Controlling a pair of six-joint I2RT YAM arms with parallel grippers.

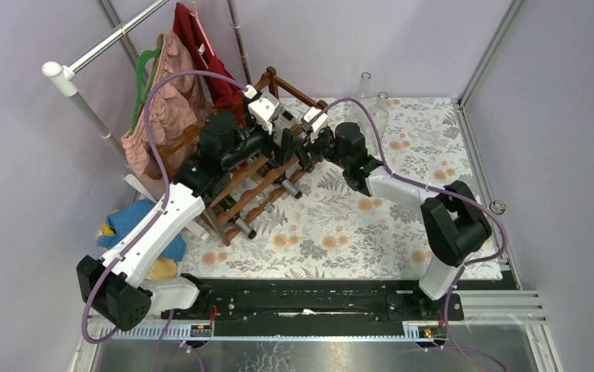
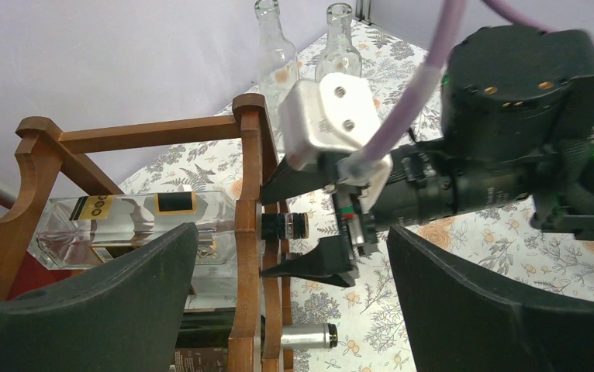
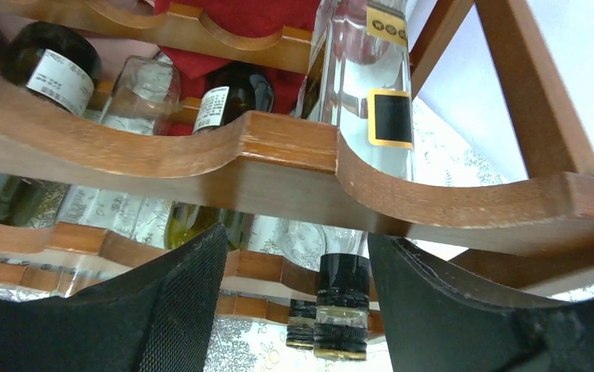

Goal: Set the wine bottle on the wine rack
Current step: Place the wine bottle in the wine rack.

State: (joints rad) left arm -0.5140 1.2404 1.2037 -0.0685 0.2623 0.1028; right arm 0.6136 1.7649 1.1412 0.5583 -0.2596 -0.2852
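The wine rack is dark reddish-brown wood and stands at the back left of the table. A clear wine bottle with a black and gold label lies on its side beneath the top front scalloped rail. Its black cap sticks out past the front rail. My right gripper is open, with one jaw on each side of that cap; the cap sits nearer one pad. My left gripper is open wide above the rack's front post and holds nothing.
Several other bottles fill the lower tiers, one with a silver cap. Two empty clear bottles stand at the back on the floral cloth. Clothes hang on a rail behind the rack. A blue toy lies at the left.
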